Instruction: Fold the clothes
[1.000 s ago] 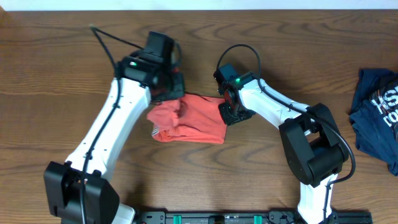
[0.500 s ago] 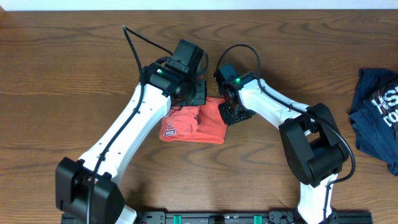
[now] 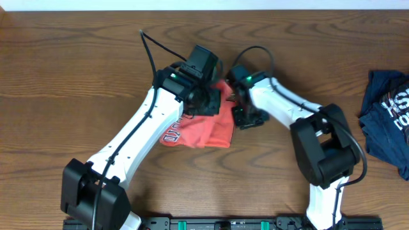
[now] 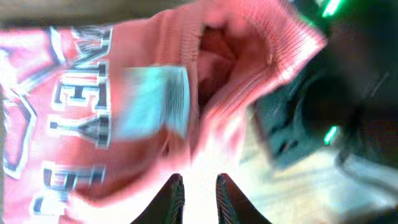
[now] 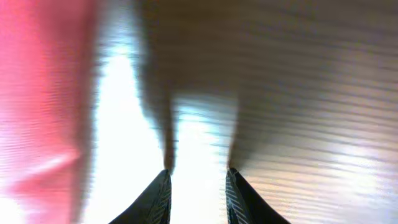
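One coral T-shirt (image 3: 209,132), one navy garment (image 3: 385,118), two arms (image 3: 137,137) (image 3: 289,105)

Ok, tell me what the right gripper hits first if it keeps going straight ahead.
Probably the bare wooden table: the right gripper points at wood with nothing between. The red shirt lies off to the side, though blur hides depth.

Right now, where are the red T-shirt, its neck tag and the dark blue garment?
red T-shirt (image 3: 208,133), overhead view, flat fabric near its lower edge.
neck tag (image 4: 153,101), left wrist view, middle of the tag.
dark blue garment (image 3: 378,137), overhead view, plain fabric below its lettering.
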`<state>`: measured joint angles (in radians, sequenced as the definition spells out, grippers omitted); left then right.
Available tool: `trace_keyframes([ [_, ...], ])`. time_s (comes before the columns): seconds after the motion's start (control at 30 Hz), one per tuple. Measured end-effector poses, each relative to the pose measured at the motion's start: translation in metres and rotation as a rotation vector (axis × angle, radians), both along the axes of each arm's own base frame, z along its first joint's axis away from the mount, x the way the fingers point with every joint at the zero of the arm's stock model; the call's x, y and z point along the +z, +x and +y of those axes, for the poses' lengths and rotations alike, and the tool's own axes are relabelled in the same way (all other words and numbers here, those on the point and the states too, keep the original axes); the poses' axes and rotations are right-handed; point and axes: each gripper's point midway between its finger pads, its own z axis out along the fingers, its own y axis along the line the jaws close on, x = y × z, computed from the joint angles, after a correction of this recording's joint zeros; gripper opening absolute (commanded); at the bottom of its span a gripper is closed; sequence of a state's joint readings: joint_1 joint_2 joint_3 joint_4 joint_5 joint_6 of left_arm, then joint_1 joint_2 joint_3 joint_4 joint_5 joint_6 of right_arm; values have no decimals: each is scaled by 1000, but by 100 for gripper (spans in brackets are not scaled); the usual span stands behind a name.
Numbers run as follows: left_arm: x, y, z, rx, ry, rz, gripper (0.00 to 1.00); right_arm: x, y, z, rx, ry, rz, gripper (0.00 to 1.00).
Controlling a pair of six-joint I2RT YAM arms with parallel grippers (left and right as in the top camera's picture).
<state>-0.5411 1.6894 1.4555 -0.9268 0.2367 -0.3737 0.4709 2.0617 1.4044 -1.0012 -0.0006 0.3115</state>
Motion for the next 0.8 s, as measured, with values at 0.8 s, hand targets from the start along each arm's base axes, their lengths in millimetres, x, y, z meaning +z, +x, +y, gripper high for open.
trace_keyframes([
  [0.8,47,37,149,357,89,-129,28,114,-8,84,340,482,-103,55],
])
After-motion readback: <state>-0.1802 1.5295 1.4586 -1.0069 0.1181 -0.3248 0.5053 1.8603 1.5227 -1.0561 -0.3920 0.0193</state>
